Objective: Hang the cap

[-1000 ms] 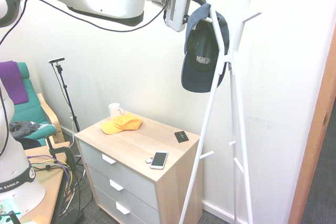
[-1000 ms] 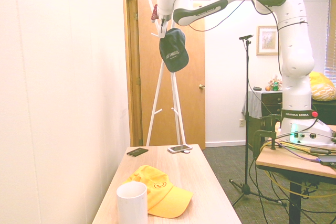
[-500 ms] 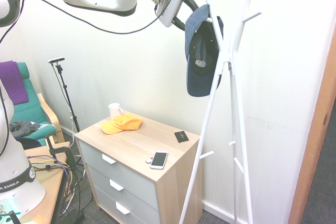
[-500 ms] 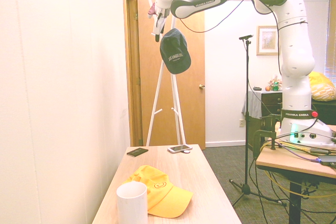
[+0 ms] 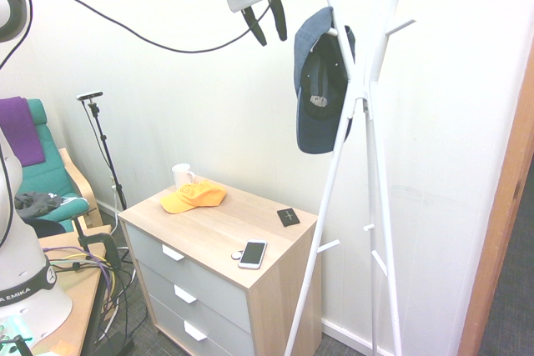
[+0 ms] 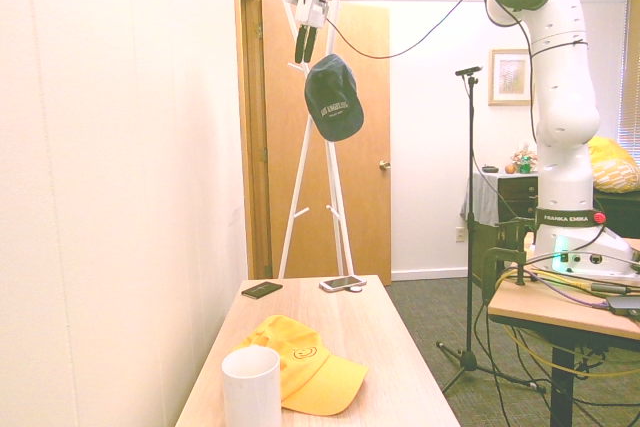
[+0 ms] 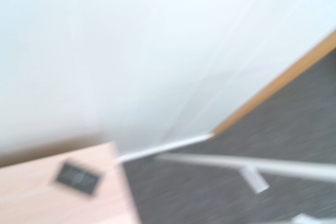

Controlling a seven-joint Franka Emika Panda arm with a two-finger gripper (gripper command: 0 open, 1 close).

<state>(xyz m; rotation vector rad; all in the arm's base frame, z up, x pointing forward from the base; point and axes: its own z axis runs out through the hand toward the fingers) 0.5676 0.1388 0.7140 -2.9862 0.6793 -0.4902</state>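
Navy denim baseball cap (image 5: 321, 93), soft, with a curved brim and white lettering, hangs by its strap end from 1 upper peg of the white coat stand (image 5: 340, 135). My black 2-finger pincer (image 5: 266, 24) is open, its 2 fingers parted and pointing downward, holding 0 things, near the cap but apart from it. Below, on the pale wood tabletop (image 5: 242, 214) of a 3-drawer chest, lie 1 orange-yellow cap (image 5: 193, 197) just beside 1 white cylindrical mug (image 5: 183, 175), 1 small black flat booklet (image 5: 288, 217) and 1 white-edged phone (image 5: 253, 254), dark screen up.
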